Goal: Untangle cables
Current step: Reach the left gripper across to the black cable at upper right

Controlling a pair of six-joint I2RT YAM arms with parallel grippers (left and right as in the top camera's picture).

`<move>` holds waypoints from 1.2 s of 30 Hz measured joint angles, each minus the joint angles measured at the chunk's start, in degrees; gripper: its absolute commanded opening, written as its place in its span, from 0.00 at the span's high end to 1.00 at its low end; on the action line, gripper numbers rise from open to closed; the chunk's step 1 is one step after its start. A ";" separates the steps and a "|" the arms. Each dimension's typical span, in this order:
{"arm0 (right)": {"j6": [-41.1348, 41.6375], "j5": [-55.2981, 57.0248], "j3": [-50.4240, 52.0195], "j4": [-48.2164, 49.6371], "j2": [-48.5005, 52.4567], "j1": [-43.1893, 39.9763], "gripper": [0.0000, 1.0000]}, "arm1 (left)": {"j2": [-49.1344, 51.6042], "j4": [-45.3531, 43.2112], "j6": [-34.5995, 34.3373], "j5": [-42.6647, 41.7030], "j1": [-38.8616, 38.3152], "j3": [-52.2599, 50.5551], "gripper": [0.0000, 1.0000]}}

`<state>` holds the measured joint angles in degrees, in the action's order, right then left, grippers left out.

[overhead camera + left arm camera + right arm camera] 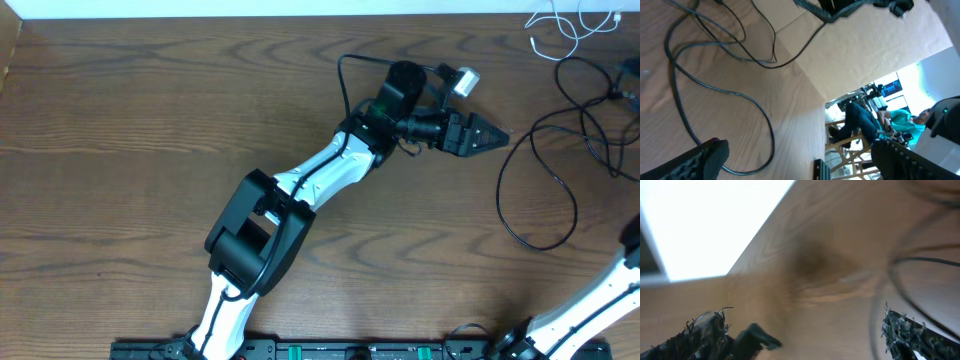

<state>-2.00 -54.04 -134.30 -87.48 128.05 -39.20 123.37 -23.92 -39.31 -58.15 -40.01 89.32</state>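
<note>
The long black cable (541, 178) lies in loose loops on the right of the wooden table. It also shows in the left wrist view (715, 90). The white cable (566, 24) lies bunched at the far right corner, close to the black one; I cannot tell if they are knotted together. My left gripper (488, 134) points right, just left of the black loops. In its wrist view it (800, 152) is wide open and empty above the cable. My right gripper (807, 330) is open and empty, the view is blurred, and a black cable loop (897, 275) lies ahead on the right.
The left arm (300, 195) stretches diagonally across the middle of the table. The right arm (590, 300) enters at the bottom right and leaves the overhead view at the right edge. A black mounting rail (330, 350) runs along the front edge.
</note>
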 measured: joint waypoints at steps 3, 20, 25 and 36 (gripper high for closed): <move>1.38 -2.38 0.00 2.25 0.00 5.16 0.01 | 0.00 -0.68 -0.98 0.39 -0.68 0.00 0.04; 30.60 -6.80 0.00 33.20 0.00 28.04 0.01 | 0.00 -4.87 -1.66 1.73 -0.07 0.00 0.04; 35.50 -8.52 0.00 35.47 0.00 29.16 0.01 | 0.00 -6.32 -1.62 5.97 1.70 0.00 0.04; 38.99 -12.96 0.00 37.55 0.00 30.42 0.01 | 0.00 -13.51 -1.57 23.43 -1.16 0.02 0.05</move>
<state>36.99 -67.00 -134.30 -49.93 128.05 -8.78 123.37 -37.43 -40.88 -34.72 -41.17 89.34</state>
